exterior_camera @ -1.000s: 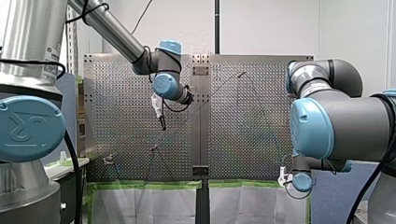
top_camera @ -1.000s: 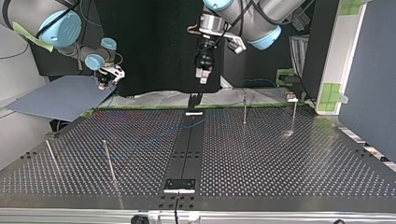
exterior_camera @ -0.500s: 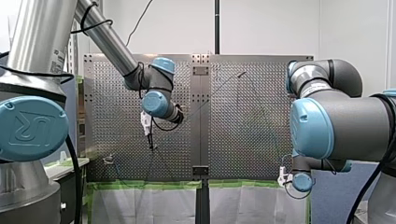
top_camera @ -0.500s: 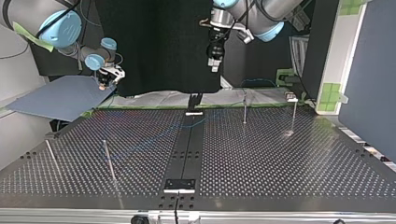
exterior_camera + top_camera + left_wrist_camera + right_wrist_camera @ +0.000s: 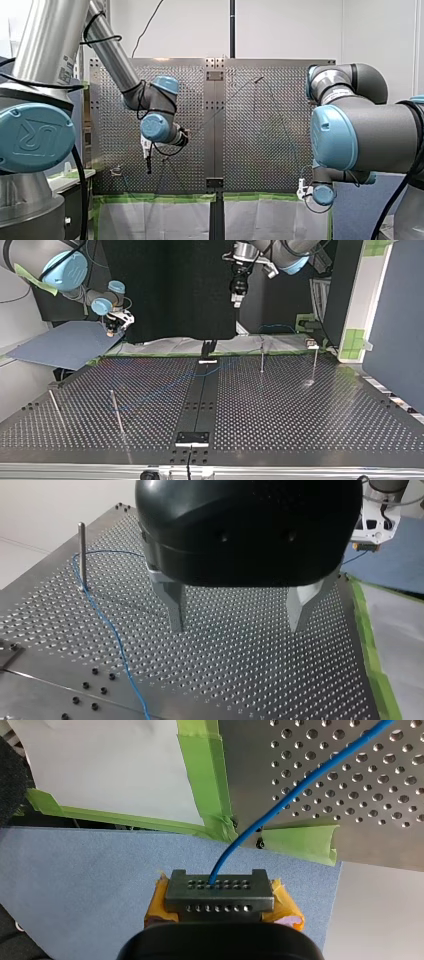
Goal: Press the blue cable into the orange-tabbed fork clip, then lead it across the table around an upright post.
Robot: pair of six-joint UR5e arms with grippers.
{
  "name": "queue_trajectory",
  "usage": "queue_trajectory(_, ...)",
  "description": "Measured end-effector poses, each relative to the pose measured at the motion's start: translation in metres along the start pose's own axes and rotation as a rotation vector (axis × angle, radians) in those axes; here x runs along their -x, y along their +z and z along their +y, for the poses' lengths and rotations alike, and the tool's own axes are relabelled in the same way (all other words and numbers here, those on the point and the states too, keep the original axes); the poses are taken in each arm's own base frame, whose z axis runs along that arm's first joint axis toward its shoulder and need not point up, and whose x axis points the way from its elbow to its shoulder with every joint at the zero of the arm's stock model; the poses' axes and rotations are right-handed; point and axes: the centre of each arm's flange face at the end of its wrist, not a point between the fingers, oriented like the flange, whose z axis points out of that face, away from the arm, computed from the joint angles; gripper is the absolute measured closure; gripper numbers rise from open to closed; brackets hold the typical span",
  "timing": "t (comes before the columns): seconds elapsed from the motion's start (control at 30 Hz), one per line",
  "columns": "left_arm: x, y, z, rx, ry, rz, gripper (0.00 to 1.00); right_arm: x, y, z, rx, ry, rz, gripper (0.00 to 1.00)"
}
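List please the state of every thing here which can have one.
left gripper: open, empty, above the table.
right gripper: shut on the blue cable, beyond the table's corner.
blue cable: lies on the table, bends around the upright post, one end held.
upright post: standing, cable at its foot.

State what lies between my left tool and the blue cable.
Only bare perforated table, as the left wrist view shows. The open left tool hangs above the holes, and the blue cable runs beside it from the upright post.
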Motion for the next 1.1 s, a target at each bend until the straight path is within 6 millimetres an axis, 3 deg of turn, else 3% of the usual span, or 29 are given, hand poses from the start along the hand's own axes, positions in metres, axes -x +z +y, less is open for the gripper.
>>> queue_trajectory(0.27, 0.003, 0.008, 0.002, -0.002, 0.002, -0.054, 0.00, -0.001, 0.000, -0.002, -0.007, -0.003, 0.003, 1.00)
queue_trajectory(0.67, -0.026, 0.029, 0.015, 0.018, 0.003, -0.069, 0.00, -0.001, 0.001, -0.003, -0.008, -0.004, 0.004, 1.00)
queue_trajectory(1.1, -0.029, 0.032, 0.016, 0.018, -0.002, -0.080, 0.00, -0.001, 0.001, -0.003, -0.007, -0.003, 0.004, 1.00)
